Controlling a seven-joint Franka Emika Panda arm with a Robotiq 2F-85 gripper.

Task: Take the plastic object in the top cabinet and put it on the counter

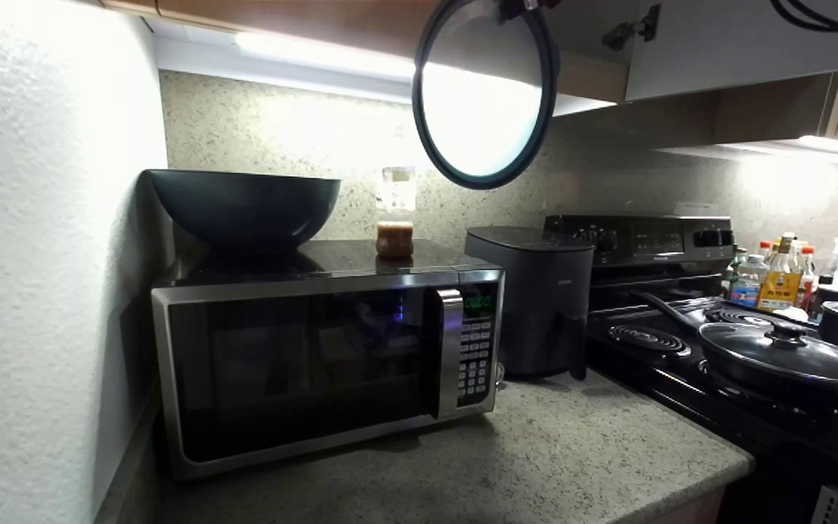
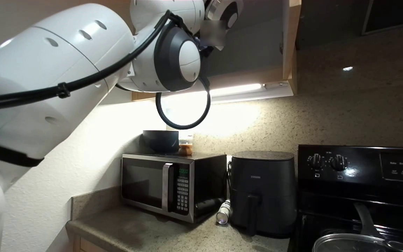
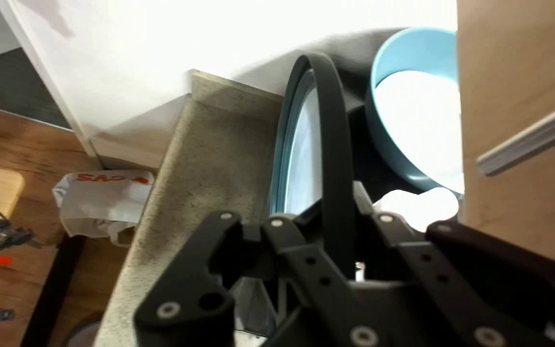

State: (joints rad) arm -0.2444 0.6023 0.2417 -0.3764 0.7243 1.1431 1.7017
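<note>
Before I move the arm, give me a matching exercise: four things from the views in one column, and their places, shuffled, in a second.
Things
1. round plastic object
2. bowl
3. air fryer
4. pan with a clear lid

Places
A. on the counter, between the microwave and the stove
B. clamped in the gripper
C. on the stove
D. on top of the microwave

Right pairs: 1-B; 2-D; 3-A; 4-C
</note>
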